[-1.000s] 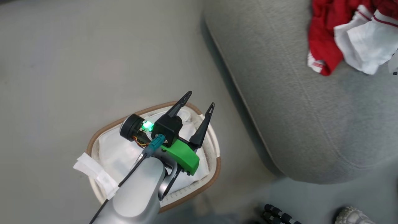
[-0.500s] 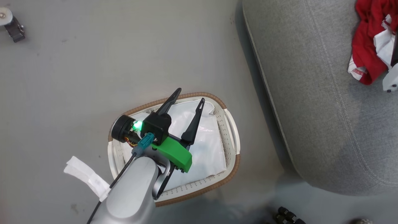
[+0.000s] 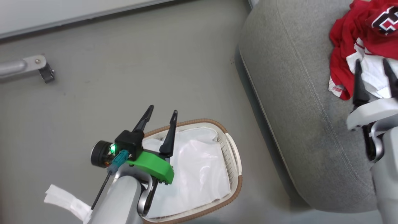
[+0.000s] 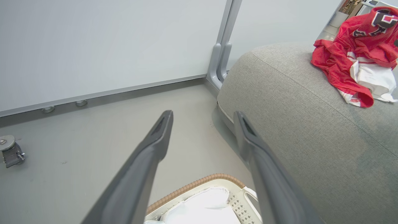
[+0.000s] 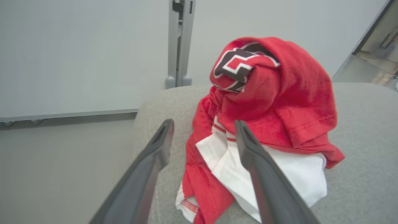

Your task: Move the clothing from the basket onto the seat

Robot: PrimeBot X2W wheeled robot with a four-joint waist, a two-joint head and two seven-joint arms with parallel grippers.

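Castor (image 3: 46, 73) on a metal leg stands on the grey floor (image 3: 149, 62) far left of the basket (image 3: 199, 121), well apart from it. Nearer, just off the basket's left end, a folded white strip (image 3: 65, 200) hangs from the left arm's cable, partly hidden by the pale forearm. The left gripper (image 3: 163, 109) hangs above the basket's left rim, its two dark fingers spread wide with nothing between them. The left wrist view looks past them at the floor, with the basket's brown woven rim at the bottom edge. The basket stands upright on the floor. Inside it lies a crumpled white liner sheet (image 3: 199, 174), covering the bottom and reaching the perforated walls.

Right of the basket, near it but not touching, rises the rounded grey seat (image 3: 295, 124), with stitched seams running along its edge. The clothing (image 3: 343, 46) lies bunched on top of the seat, well to the right of the basket. It is a heap of red cloth with a navy and white letter on the highest fold and a white sleeve with red stripes spilling out beneath. The right gripper (image 3: 372, 61) is farthest right of the basket, above the seat, its fingers parted wide and pointing at the white sleeve. Nothing is pinched between them; whether either fingertip touches the cloth I cannot tell.
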